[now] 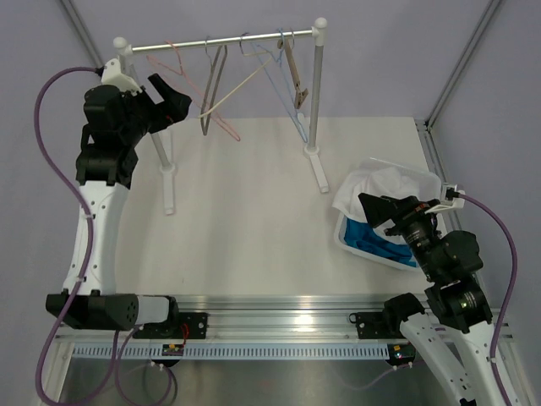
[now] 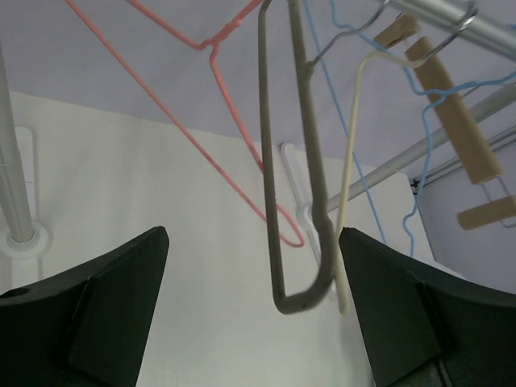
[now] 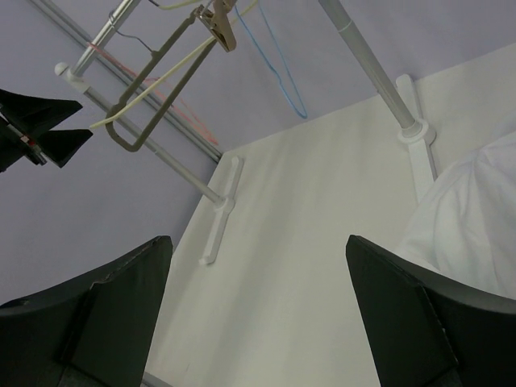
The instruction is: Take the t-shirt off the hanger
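Several bare hangers hang on the rail [image 1: 220,40]: pink [image 1: 182,72], grey [image 1: 211,93], cream [image 1: 245,85], blue [image 1: 283,97] and wooden [image 1: 296,72]. A white t-shirt [image 1: 385,182] lies crumpled over the basket [image 1: 351,244] at the right, on no hanger. My left gripper [image 1: 173,101] is open and empty, raised just left of the grey hanger [image 2: 274,201]. My right gripper [image 1: 380,216] is open and empty above the basket, with the t-shirt [image 3: 476,218] beneath it.
The rack's two posts stand on white feet [image 1: 319,173] on the table. Blue cloth [image 1: 372,241] lies in the basket under the white t-shirt. Frame struts rise at the table's corners. The rack's left foot shows in the right wrist view [image 3: 218,218].
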Tool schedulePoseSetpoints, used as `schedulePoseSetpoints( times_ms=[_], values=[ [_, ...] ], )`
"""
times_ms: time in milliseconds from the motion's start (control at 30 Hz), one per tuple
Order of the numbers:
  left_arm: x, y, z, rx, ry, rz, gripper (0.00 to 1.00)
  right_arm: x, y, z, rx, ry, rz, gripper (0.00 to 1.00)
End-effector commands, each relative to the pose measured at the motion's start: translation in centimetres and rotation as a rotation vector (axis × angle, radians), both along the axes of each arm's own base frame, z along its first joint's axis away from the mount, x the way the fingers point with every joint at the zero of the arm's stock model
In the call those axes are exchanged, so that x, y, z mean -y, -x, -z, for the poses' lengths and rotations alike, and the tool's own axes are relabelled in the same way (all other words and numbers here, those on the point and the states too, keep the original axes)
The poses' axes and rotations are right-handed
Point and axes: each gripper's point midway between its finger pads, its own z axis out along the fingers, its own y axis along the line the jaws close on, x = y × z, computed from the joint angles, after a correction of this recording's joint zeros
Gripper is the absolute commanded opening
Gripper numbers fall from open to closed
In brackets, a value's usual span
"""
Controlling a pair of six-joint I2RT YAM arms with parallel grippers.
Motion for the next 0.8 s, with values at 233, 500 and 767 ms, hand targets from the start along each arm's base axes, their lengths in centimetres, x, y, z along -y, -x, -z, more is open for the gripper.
schedulePoseSetpoints(
  times_ms=[233, 500, 767],
  values=[
    [-0.2, 10.9, -5.7, 0.259, 0.007, 0.010, 0.99, -1.4, 1.7, -5.6, 0.080, -0.035, -0.110, 0.99],
    [2.9, 18.9, 2.7, 0.234, -0.002, 0.227, 0.99, -0.4, 2.5, -7.6, 0.144, -0.042, -0.070, 0.99],
    [5.5, 26.3, 9.0, 0.261, -0.038, 0.440, 0.99, 1.0, 1.8, -6.5, 0.134, -0.071, 0.020, 1.00]
  ],
)
